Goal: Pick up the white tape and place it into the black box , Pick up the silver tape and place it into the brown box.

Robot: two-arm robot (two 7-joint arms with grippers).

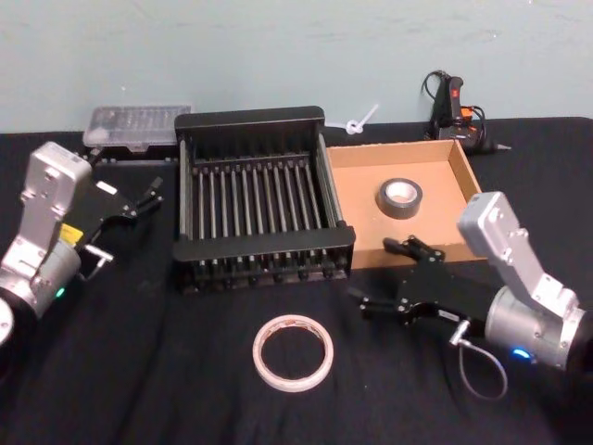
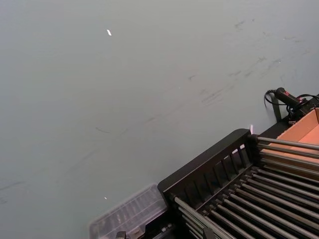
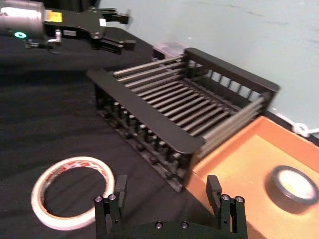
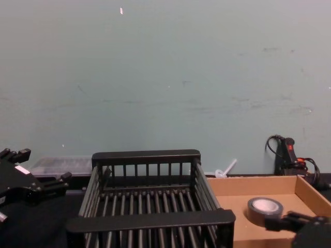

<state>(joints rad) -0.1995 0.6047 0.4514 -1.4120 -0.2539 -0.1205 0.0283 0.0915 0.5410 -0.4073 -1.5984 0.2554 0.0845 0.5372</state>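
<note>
The white tape (image 1: 293,384) lies flat on the black table in front of the black box (image 1: 261,246), also seen in the right wrist view as white tape (image 3: 42,206). The silver tape (image 1: 391,208) sits inside the brown box (image 1: 357,185), to the right of the black box. My right gripper (image 1: 380,274) hovers open between the white tape and the brown box's front wall, with nothing between its fingers (image 3: 119,188). My left gripper (image 1: 148,197) is open and held off to the left of the black box.
A clear plastic case (image 1: 135,124) stands behind the black box at the left. A glue gun (image 1: 452,104) with cables lies behind the brown box, and a small white object (image 1: 361,120) rests near the wall. The pale wall is close behind the table.
</note>
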